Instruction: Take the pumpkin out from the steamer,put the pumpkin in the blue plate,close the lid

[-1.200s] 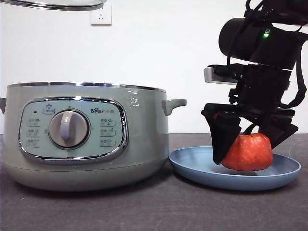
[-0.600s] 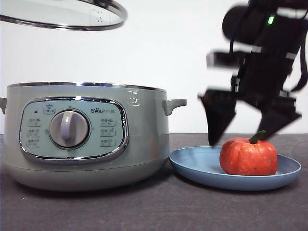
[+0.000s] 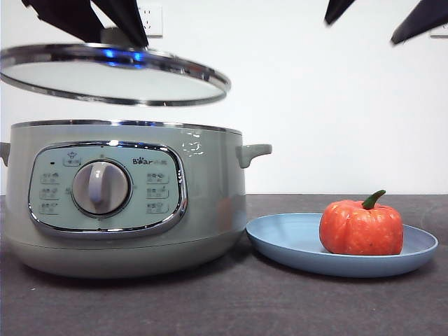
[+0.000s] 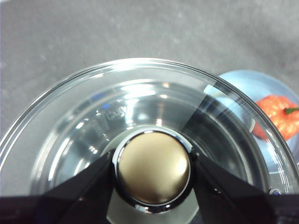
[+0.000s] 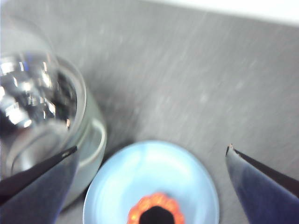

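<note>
Seen from the front: the lid [image 3: 112, 73] held in the air above the steamer [image 3: 126, 196], slightly tilted, not touching the pot's rim. Left gripper [image 3: 98, 24] above it, two dark jaws visible there; knob partly visible between them in this view. Shown also by the left wrist view: left gripper [image 4: 153, 170] clenched on the lid's knob [image 4: 153, 168], one jaw on each side, touching it. Through the glass of the lid [image 4: 84, 135], the grey desk [image 4: 140, 28] and, to one side, part of the blue plate [image 4: 252, 86] with the pumpkin [image 4: 278, 109].

In the front view, the pumpkin [image 3: 361, 225] resting upright on the blue plate [image 3: 294, 241], stem curved upward, toward the plate's far side from the steamer. Plate just beside the steamer's base on the desk [image 3: 224, 301]. Right gripper [image 3: 381, 17] high at the top edge, well above the pumpkin, released, jaws wide apart, holding nothing.

Right wrist view, blurred: right gripper [image 5: 152, 154] open over the blue plate [image 5: 149, 172]; pumpkin [image 5: 156, 210] at the frame's edge; steamer [image 5: 91, 140] and lid [image 5: 32, 93] beside. White wall with a socket [image 3: 148, 17] behind. Nothing between lid and pot opening.
</note>
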